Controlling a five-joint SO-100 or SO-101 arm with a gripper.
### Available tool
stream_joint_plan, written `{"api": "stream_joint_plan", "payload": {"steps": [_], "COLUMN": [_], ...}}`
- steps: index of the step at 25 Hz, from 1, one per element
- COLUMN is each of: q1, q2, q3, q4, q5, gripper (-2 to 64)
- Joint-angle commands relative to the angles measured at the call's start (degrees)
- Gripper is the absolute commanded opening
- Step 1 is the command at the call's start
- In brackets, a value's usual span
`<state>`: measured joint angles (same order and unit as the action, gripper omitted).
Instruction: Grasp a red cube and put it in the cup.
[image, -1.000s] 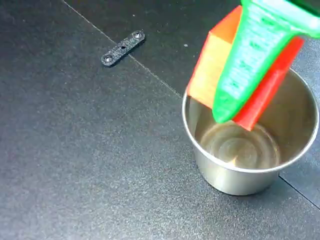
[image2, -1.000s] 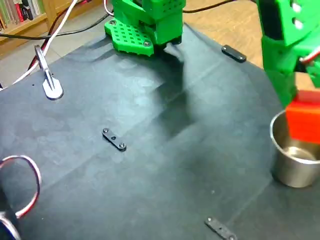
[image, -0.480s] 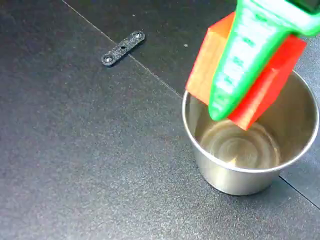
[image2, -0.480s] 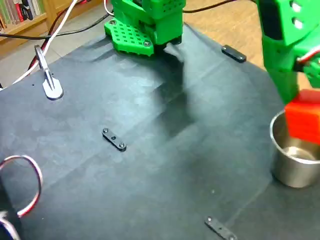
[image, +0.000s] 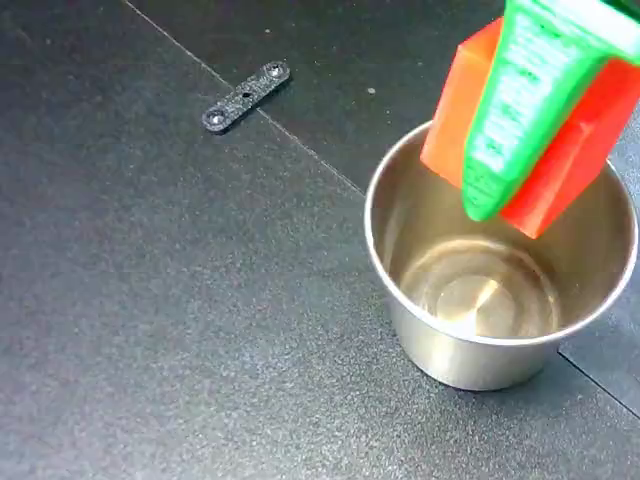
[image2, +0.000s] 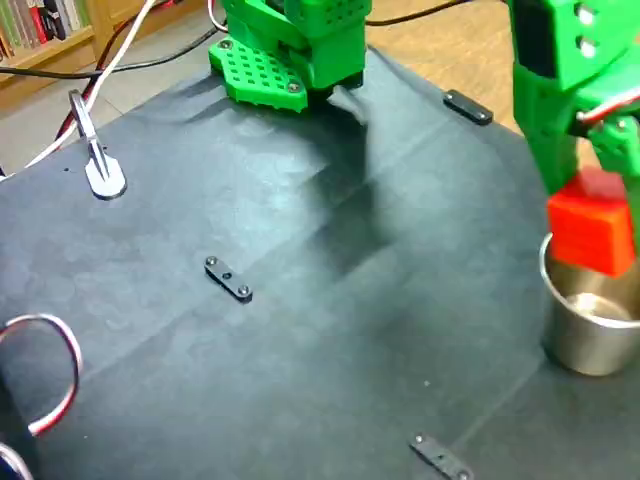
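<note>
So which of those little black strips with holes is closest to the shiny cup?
The small black strip at the bottom edge of the fixed view, just left of and below the cup. The strip mid-mat lies much farther left.

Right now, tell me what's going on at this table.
A green robot arm's gripper is shut on the red cube and holds it in the air over the mouth of the cup. The steel cup stands upright on the dark mat, and its inside looks empty. The cube has not been let go. A small black bracket lies on the mat, well apart from the cup.
</note>
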<state>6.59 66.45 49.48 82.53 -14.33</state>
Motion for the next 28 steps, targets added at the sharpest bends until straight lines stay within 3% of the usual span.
{"api": "stream_joint_plan", "payload": {"steps": [1, 9, 18, 24, 28], "q1": [-0.62, -0.62, -0.62, -0.62, -0.62], "q2": [0.35, -0.26, -1.49, -1.49, -1.49], "q3": [-0.35, -0.18, -0.26, -0.26, -0.26], "q4": [-0.35, 0.53, 0.53, 0.53, 0.26], "q5": [0.35, 0.35, 0.35, 0.26, 0.26], "gripper": [-0.8, 0.3, 26.3, 35.5, 38.2]}}
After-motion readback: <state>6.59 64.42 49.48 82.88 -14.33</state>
